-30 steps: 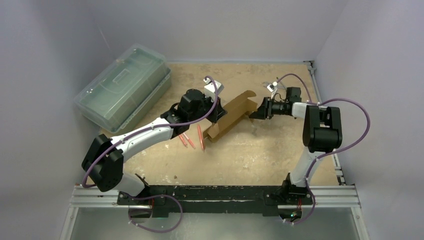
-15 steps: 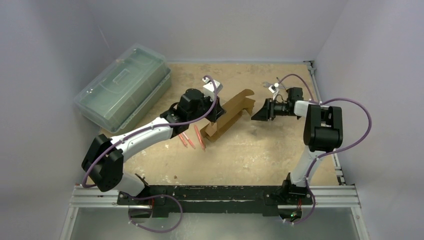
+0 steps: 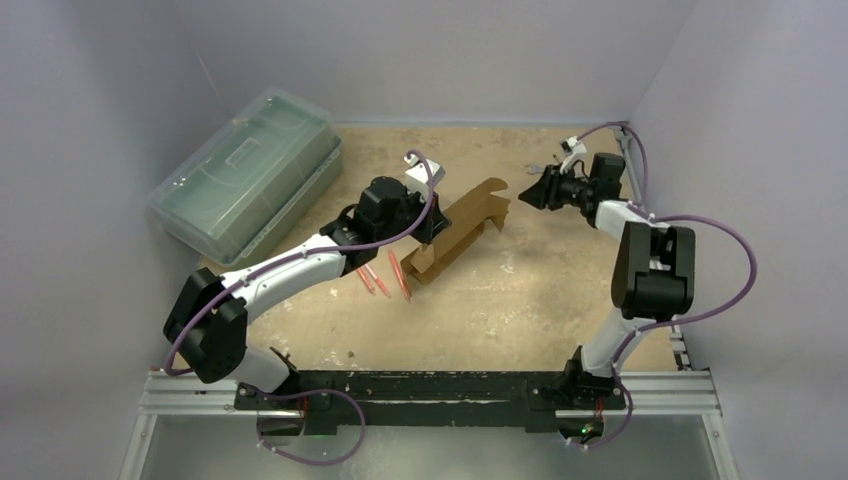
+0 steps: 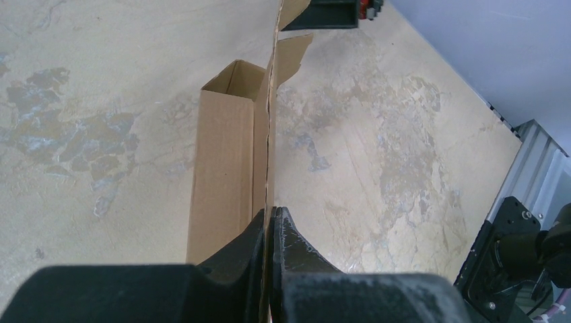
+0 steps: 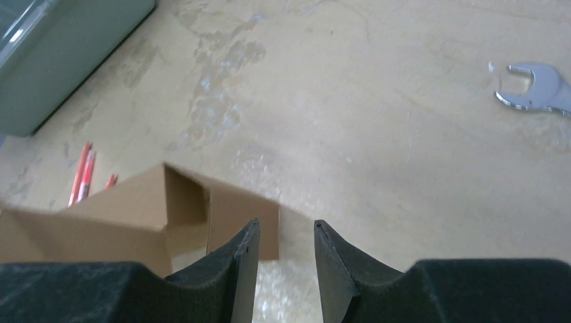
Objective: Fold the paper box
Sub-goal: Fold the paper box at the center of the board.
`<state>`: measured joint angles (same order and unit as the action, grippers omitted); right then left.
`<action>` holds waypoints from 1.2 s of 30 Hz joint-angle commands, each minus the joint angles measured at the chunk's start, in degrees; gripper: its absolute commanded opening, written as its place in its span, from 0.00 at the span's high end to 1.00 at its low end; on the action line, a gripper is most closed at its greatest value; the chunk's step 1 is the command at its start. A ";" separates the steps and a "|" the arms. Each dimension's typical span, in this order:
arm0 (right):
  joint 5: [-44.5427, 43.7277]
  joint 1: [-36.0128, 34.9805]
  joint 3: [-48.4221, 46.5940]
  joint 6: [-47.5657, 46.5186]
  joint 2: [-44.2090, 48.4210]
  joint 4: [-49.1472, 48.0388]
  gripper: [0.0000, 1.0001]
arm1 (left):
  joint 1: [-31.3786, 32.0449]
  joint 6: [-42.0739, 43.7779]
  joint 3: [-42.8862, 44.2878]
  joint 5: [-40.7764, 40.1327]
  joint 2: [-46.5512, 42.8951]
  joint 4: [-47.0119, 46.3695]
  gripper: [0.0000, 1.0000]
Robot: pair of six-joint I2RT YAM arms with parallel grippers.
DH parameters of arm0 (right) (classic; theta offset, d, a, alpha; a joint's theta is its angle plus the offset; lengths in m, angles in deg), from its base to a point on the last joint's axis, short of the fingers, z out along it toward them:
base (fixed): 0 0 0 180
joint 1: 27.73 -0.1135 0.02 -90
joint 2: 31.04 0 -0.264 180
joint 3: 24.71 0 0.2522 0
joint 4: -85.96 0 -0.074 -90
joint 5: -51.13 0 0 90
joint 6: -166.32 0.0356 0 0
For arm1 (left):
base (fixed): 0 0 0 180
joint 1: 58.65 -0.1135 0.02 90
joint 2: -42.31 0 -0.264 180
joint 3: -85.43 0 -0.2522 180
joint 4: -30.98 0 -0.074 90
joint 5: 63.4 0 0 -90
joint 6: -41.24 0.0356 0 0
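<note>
Pinching paper box [image 3: 462, 225] wall with left gripper [image 4: 268, 219], jaws pressed onto cardboard. Hovering right gripper [image 5: 283, 229] near box's 2 o'clock end, claw spread, empty.

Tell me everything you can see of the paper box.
The paper box is plain brown cardboard, half formed into a long rectangular tube with an open end and loose flaps. It lies diagonally on the tan table. The left gripper, shut, pinches one wall's edge; the open right gripper hangs clear of it.
</note>
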<state>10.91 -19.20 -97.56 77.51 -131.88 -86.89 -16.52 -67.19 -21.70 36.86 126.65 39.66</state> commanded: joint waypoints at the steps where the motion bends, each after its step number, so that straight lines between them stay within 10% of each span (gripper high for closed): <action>1: -8.13 -4.80 -6.27 6.24 -4.27 -6.34 0.62 | -0.34 0.42 0.13 0.29 0.37 0.07 1.00; 36: 5.31 -10.16 -7.21 -9.51 -7.28 9.72 0.44 | -1.87 -0.22 -0.75 0.24 -0.41 -1.49 1.00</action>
<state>13.64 -29.23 -105.56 69.29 -142.28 -77.47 -17.79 -67.21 -21.70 36.86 126.84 39.55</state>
